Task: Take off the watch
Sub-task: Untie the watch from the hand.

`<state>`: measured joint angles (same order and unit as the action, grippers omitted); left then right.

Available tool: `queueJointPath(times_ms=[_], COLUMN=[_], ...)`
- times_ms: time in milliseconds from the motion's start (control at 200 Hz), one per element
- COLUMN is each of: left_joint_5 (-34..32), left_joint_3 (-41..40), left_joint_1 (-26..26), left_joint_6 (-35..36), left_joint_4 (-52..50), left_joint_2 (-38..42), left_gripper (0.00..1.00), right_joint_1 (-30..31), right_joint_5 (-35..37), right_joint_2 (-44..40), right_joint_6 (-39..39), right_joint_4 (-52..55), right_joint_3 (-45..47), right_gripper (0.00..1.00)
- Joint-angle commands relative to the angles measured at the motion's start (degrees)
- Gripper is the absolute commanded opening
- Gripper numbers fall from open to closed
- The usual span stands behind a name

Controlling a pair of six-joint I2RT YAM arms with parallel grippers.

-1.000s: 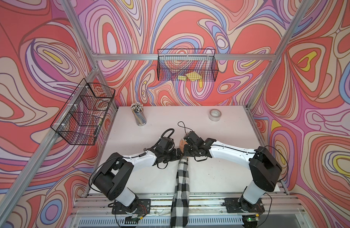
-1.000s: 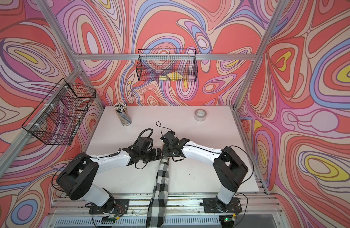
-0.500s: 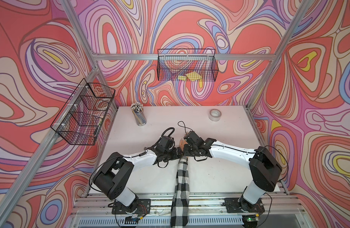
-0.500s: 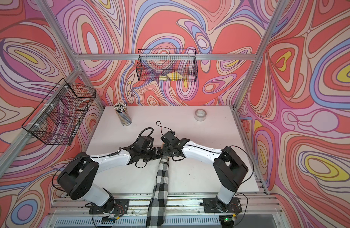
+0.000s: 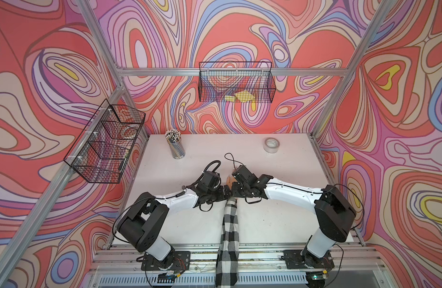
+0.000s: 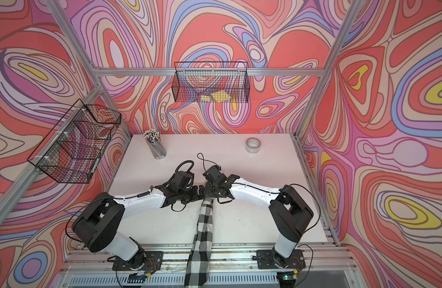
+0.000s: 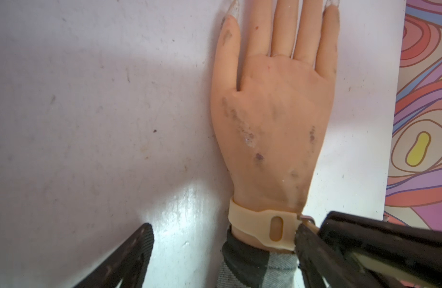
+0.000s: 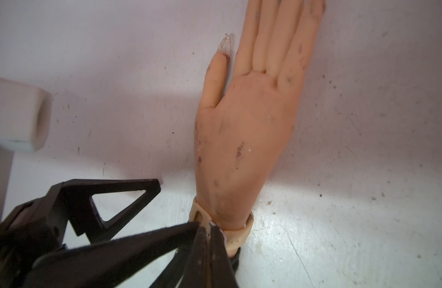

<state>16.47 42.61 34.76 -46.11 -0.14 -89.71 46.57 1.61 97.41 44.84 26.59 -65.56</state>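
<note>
The watch [image 7: 262, 222] is on the wrist of the mannequin hand [image 7: 272, 119], which lies palm up on the table [image 5: 277, 224]. Only the cream strap shows, the face is hidden. The right gripper [image 8: 210, 230] is pinched shut on the strap's free end beside the metal buckle. The left gripper [image 5: 224, 195] stands wide open on the other side of the wrist, holding nothing. Risks noted: the pinch takes only a thin piece of strap, so a pull may slip it free. With nothing pinning the wrist, a pull could drag the hand and its checked sleeve [image 5: 230, 224] across the table instead of loosening the band. Whether the buckle pin is engaged cannot be told. The two grippers sit very close, so contact between them is possible. The tabletop is pale, scuffed and speckled. A pencil cup [image 5: 176, 147] and a tape roll [image 5: 271, 145] stand well apart at the back. Wire baskets hang on the back wall [image 5: 236, 84] and the side frame [image 5: 107, 144], amid swirling painted panels.
</note>
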Motion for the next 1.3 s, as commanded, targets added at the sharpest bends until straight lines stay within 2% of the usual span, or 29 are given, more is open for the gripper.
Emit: queueJointPath(times_ms=[0,335,471,596,981,1082,1292], left_joint_5=[-1.07,-1.40,-3.11,-4.31,-4.86,-4.43,-3.68], left_joint_3=[-1.46,-2.15,-0.16,1.05,1.96,2.17,2.24], left_joint_1=[-0.31,-0.31,-0.31,-0.38,-0.31,-0.39,-0.31], left_joint_6=[-0.34,-0.30,0.05,0.75,0.82,1.02,0.93], left_joint_4=[0.14,0.59,-3.29,-6.97,-9.76,-9.74,-9.35], left_joint_2=[-0.03,-1.40,-3.31,-4.73,-7.71,-8.23,-9.03], left_gripper=[0.90,0.90,0.89,0.84,0.75,0.69,0.68], right_joint_1=[-0.03,-0.03,-0.07,-0.67,-2.43,-2.98,-3.07], right_joint_5=[0.30,0.28,0.30,0.41,1.14,1.19,1.14], right_joint_2=[-0.37,-0.55,-1.02,-2.10,-4.58,-5.72,-3.99], right_joint_6=[0.43,0.44,0.47,0.67,1.51,2.31,3.55], right_joint_4=[-0.66,-0.53,-0.49,-0.49,-0.10,-0.20,-1.69], right_joint_3=[0.85,0.79,0.81,1.87,6.42,9.10,14.44], right_gripper=[0.00,0.00,0.00,0.00,0.00,0.00,0.00])
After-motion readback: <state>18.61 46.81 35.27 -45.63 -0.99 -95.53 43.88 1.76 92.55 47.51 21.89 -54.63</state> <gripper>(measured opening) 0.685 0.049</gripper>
